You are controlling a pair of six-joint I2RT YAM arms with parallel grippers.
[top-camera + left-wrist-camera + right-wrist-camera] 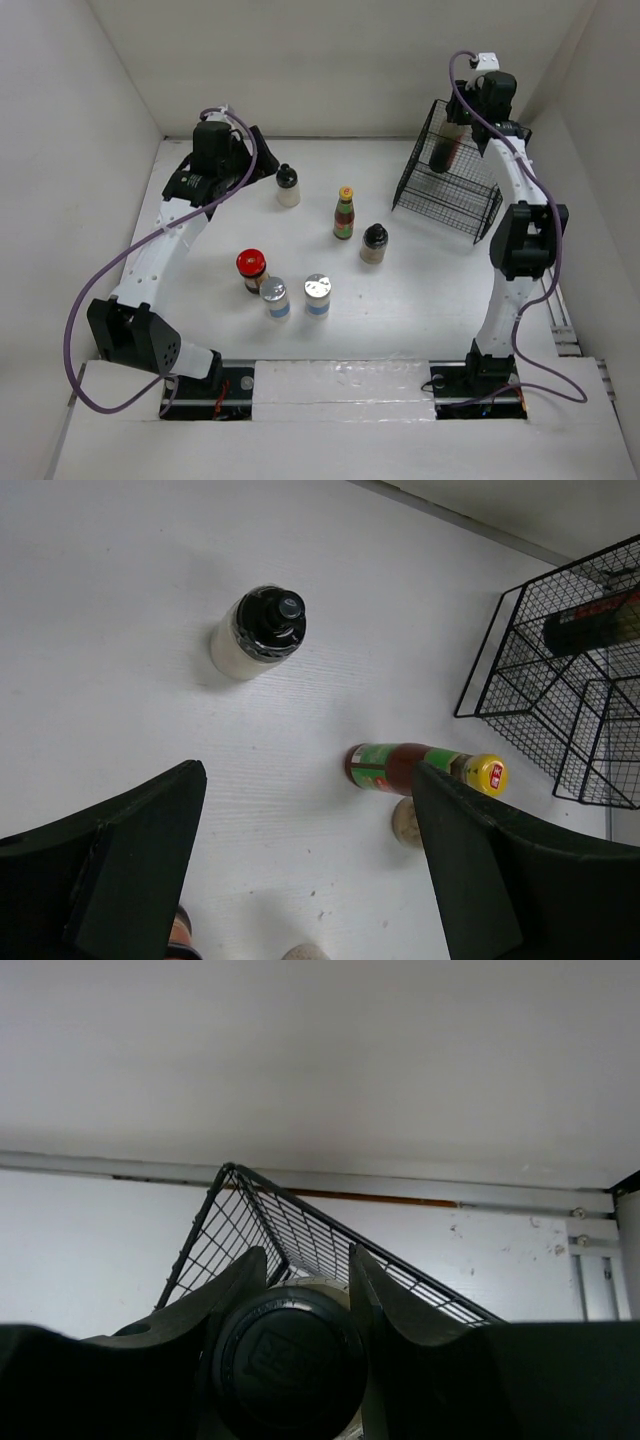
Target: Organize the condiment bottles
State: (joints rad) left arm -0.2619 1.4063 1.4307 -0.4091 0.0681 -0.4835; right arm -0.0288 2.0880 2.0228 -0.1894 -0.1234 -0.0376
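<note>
Basket-loading step: the right gripper (308, 1260) pinches the dark sauce bottle (447, 148) at the far-right wire basket (470, 218) (left gripper (308, 772) spread, empty), so lowering and releasing likely comes next.

Bright, even light; soft shadows

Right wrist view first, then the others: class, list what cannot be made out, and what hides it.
Right wrist view: dark sauce bottle shows only its cap; the right tool hides the body.
Left wrist view: tan bottle half hidden behind the left tool.
Top view: yellow-capped bottle, label too small to read.
</note>
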